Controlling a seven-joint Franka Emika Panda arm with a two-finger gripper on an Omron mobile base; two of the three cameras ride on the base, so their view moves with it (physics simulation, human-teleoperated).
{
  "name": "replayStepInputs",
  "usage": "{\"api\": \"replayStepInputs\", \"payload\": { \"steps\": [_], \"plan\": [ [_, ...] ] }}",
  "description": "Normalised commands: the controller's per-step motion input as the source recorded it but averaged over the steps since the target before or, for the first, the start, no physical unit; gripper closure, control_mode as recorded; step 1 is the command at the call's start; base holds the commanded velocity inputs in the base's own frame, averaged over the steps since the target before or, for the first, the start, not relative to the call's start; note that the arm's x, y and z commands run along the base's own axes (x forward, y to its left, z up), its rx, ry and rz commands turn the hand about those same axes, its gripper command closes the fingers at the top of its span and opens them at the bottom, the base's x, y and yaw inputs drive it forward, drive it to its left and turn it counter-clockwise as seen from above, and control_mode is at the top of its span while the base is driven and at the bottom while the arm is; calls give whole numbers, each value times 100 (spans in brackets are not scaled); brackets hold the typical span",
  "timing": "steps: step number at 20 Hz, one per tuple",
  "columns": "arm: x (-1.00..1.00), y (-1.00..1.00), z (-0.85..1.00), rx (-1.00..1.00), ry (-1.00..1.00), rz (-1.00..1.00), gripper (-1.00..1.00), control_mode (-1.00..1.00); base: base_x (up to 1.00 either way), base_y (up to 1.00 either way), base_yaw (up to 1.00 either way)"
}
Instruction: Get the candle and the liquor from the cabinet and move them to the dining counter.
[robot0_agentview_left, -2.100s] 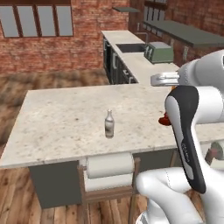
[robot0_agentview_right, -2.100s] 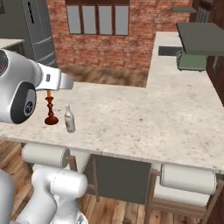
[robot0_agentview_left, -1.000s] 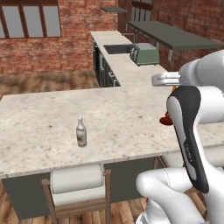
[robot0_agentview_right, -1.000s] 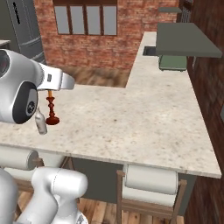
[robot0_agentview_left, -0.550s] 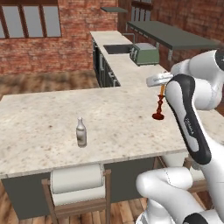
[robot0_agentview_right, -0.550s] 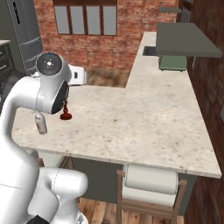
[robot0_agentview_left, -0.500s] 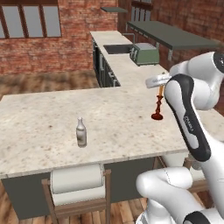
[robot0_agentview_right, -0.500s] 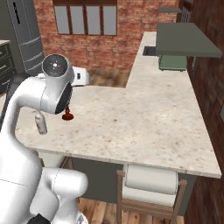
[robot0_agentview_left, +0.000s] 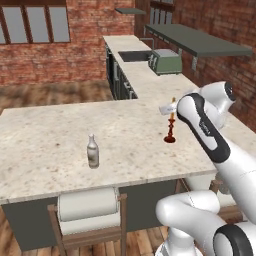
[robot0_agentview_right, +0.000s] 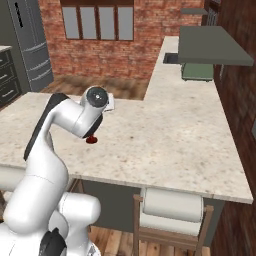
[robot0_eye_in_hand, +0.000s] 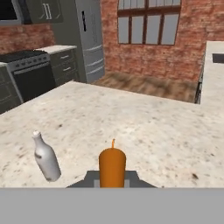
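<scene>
On the near part of the beige speckled stone desk (robot0_agentview_left: 45, 150), standing upright and already delivered, the pale narrow-necked liquor bottle (robot0_agentview_left: 92, 151), close to the front edge. Farther right, resting its dark red-brown foot on or just above the stone, the thin orange taper candle (robot0_agentview_left: 171, 126), clamped in the closed end effector (robot0_agentview_left: 170, 108); only releasing left, by the look of it. Beyond, lying bare and wide, more desk top, and the dark grey wall shelf (robot0_agentview_left: 200, 42) well apart.
</scene>
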Motion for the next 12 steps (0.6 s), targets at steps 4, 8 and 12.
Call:
{"api": "replayStepInputs", "payload": {
  "steps": [4,8,12],
  "plan": [
    [32,0,-45,0,-15,2,100,-100,0,0,0],
    [12,4,-37,0,-19,0,100,-100,0,0,0],
    [15,17,-26,0,-7,0,100,-100,0,0,0]
  ]
}}
